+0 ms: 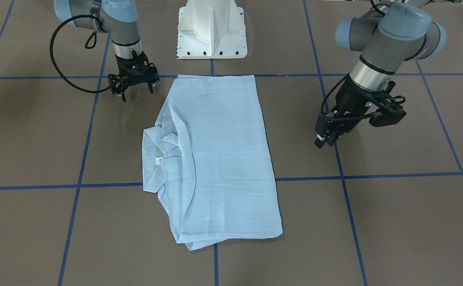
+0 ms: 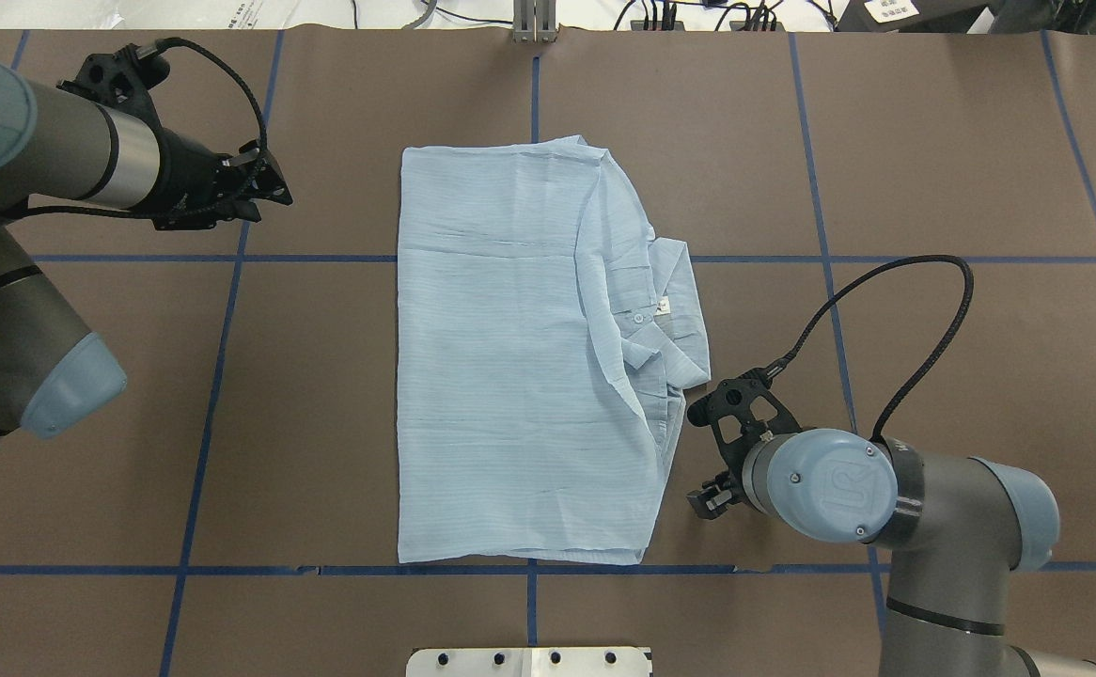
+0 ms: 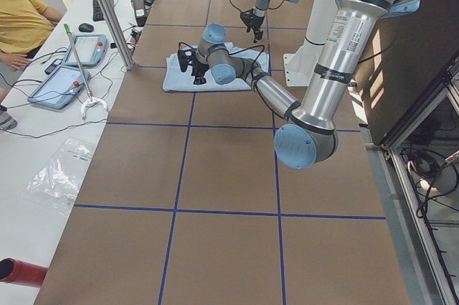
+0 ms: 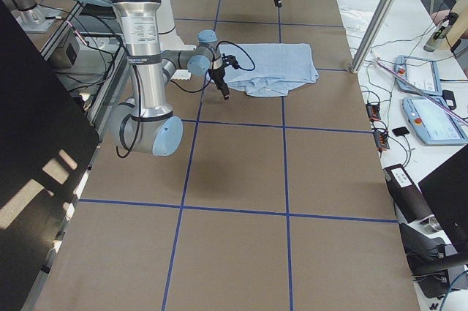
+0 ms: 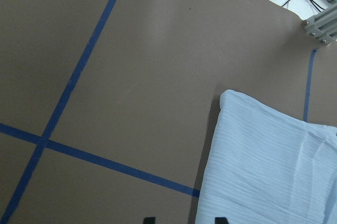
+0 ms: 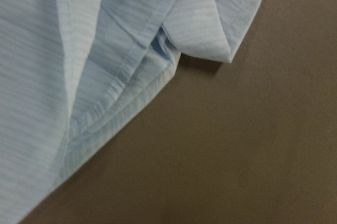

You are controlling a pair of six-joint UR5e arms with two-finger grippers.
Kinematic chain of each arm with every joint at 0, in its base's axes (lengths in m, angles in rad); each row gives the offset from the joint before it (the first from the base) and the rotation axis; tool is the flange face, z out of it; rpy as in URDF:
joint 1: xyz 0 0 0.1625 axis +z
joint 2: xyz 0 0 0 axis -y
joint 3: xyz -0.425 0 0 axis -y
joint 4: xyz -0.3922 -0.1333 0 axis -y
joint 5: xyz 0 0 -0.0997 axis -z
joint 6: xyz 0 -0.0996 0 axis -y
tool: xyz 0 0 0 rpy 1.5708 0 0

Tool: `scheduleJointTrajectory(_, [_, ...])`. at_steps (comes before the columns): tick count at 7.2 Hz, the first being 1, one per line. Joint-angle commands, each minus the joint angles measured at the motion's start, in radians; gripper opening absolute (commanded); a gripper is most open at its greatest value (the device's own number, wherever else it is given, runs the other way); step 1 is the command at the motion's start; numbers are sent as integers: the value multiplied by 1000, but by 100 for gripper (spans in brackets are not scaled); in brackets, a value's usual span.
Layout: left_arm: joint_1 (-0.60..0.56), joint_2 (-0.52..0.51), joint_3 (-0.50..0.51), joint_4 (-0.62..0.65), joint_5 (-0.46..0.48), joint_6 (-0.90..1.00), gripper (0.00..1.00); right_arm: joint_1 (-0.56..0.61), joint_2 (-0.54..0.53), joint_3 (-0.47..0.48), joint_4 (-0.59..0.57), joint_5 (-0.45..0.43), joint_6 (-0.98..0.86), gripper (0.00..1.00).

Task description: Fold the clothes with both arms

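Seen left to right from overhead, the black two-finger left claw (image 2: 266,196) hangs over the brown, blue-taped table (image 2: 322,395) with its fingers spread and nothing between them. Its wrist camera shows both fingertips (image 5: 149,220) apart above bare table, the shirt's far corner just to their side and not touching. At centre lies the pale blue, finely striped button-up shirt (image 2: 510,357), flat on the table ahead of the white pedestal base (image 1: 211,31). It is already brought into a long rectangle, with no sleeve showing outside it. Its pointed collar (image 2: 675,310) juts from the edge on the robot's right, where layers bunch along a slanting ridge, and the far corner on that side looks ragged. At right, the black right claw (image 1: 137,93) hovers spread and empty just beside that collar-side edge, near the collar's tip and apart from the cloth as far as the views show. The lengthwise folding appears done; what appears left is a crosswise fold to halve the rectangle, and perhaps a tidying of the collar side.
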Motion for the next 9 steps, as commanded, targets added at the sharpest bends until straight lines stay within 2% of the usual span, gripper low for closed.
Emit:
scheduleJointTrajectory(1, [1,1,-3,3,0,0,48,28,139,-84,-10,-4,17,100])
scheduleJointTrajectory(4, [1,2,-3,3,0,-2,48,59,277,-254,-2,-7,19,100])
scheduleJointTrajectory(7, [1,2,-3,3,0,-2,48,115,296,-304,3,1,4,100])
scheduleJointTrajectory(9, [1,2,-3,3,0,-2,48,195,266,-307,4,49,-112,100])
